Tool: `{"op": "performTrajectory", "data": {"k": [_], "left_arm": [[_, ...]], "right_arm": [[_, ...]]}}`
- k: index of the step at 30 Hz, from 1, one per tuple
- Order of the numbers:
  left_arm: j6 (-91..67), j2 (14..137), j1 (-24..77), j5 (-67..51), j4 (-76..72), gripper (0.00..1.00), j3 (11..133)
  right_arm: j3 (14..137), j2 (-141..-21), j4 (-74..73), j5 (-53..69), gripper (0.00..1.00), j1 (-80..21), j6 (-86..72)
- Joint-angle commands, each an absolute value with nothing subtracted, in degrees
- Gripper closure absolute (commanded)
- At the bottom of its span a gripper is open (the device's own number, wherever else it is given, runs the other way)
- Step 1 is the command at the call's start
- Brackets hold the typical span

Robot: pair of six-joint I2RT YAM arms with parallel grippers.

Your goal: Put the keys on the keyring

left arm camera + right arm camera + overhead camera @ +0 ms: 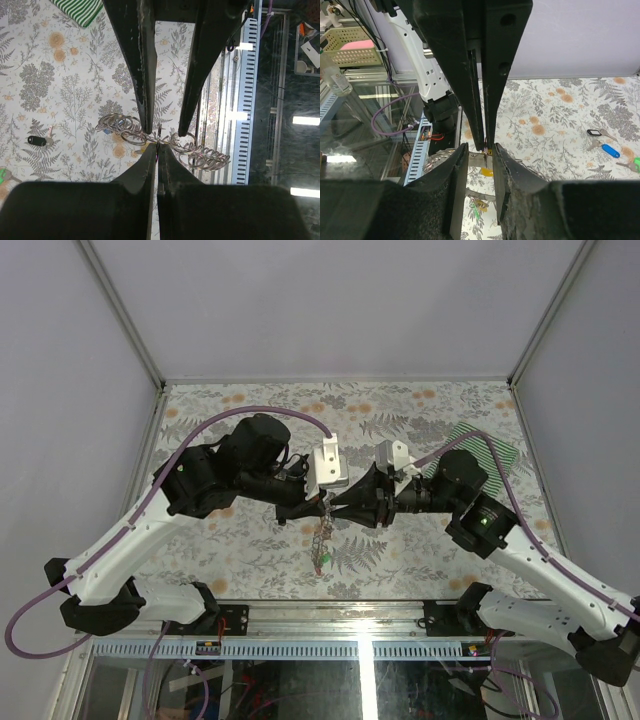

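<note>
l claw [158, 149] is pinched tight, tips together, on the keyring [200, 156] — here a string of linked silvery wire loops, held up off the table [420, 560] near the middle front, above the gap btw the two arm bases. loops spill to both sides of the pinch in the left wrist view. from overhead the string dangles w/ a green key [322, 562] at its low end. r claw [479, 149] meets the l one nose to nose, fingers part way apart, straddling the l tips. nothing looks clamped btw them, tho can't tell if a pad brushes a loop. loose on the table, well apart from the claws — black key [37, 141] and blue key [610, 150], near each other. green striped cloth [490, 455] lies at the far right corner.
</note>
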State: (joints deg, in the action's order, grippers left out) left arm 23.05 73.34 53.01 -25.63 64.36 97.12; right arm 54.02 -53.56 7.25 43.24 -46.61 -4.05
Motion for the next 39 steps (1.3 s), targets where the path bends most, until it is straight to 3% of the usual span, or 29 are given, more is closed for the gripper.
{"op": "performTrajectory", "data": {"k": [1, 17, 21, 25, 28, 34, 39], "left_arm": [[23.84, 73.08, 53.36, -25.62, 63.11, 1.00, 99.81], [23.57, 73.06, 53.51, -26.23, 62.78, 1.00, 99.68], [23.47, 72.96, 53.51, -26.28, 62.51, 1.00, 99.54], [23.09, 72.20, 53.53, -26.15, 61.67, 1.00, 99.01], [22.48, 70.61, 53.48, -26.26, 59.55, 0.99, 97.43], [19.72, 64.07, 53.45, -27.52, 49.68, 0.80, 90.12], [14.44, 56.18, 53.47, -28.54, 35.26, 0.78, 79.55]], "right_arm": [[53.82, -54.40, 10.82, 44.53, 0.68, -46.76, -4.23], [53.75, -55.75, 10.44, 44.37, 0.75, -46.76, -3.52], [53.71, -55.81, 10.72, 44.43, 0.82, -46.76, -3.73], [53.87, -55.69, 10.37, 44.26, 1.00, -46.76, -3.87], [53.89, -54.75, 10.15, 43.68, 1.00, -46.74, -3.70], [54.07, -50.94, 11.60, 41.84, 1.00, -46.76, -4.24], [55.16, -49.31, 12.66, 42.99, 1.00, -46.73, -5.32]]}}
